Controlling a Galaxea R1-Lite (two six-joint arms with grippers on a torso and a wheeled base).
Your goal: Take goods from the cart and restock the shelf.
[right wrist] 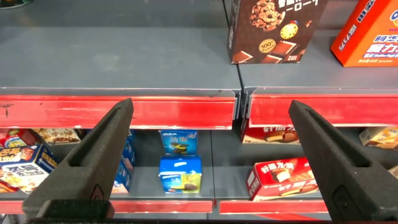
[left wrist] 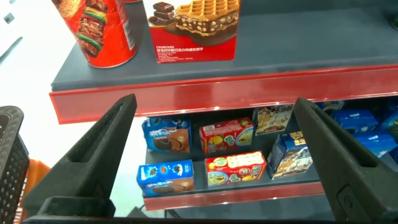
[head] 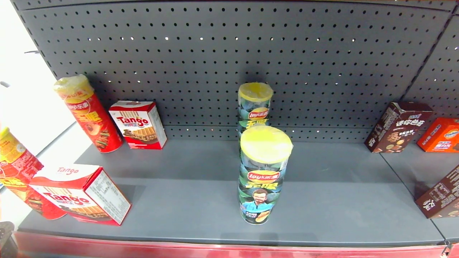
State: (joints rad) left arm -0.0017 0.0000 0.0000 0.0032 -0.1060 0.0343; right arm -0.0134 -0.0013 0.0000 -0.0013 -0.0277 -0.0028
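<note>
On the grey shelf (head: pixel 322 200) two green chip cans with yellow lids stand in a line, one in front (head: pixel 263 175) and one behind it (head: pixel 254 105). My left gripper (left wrist: pixel 214 102) is open and holds nothing, hanging in front of the shelf's red front edge (left wrist: pixel 211 96), below a red chip can (left wrist: pixel 99 31) and a wafer box (left wrist: pixel 193 28). My right gripper (right wrist: pixel 211 104) is also open and holds nothing, facing the red edge (right wrist: pixel 174 111) below a brown cookie box (right wrist: pixel 273 28).
Red chip cans (head: pixel 89 114) and wafer boxes (head: pixel 82 193) stand at the shelf's left; brown boxes (head: pixel 398 127) and an orange box (head: pixel 439 135) at its right. A lower shelf holds several small snack boxes (left wrist: pixel 230 168). A black mesh basket (left wrist: pixel 9 155) sits at the far left.
</note>
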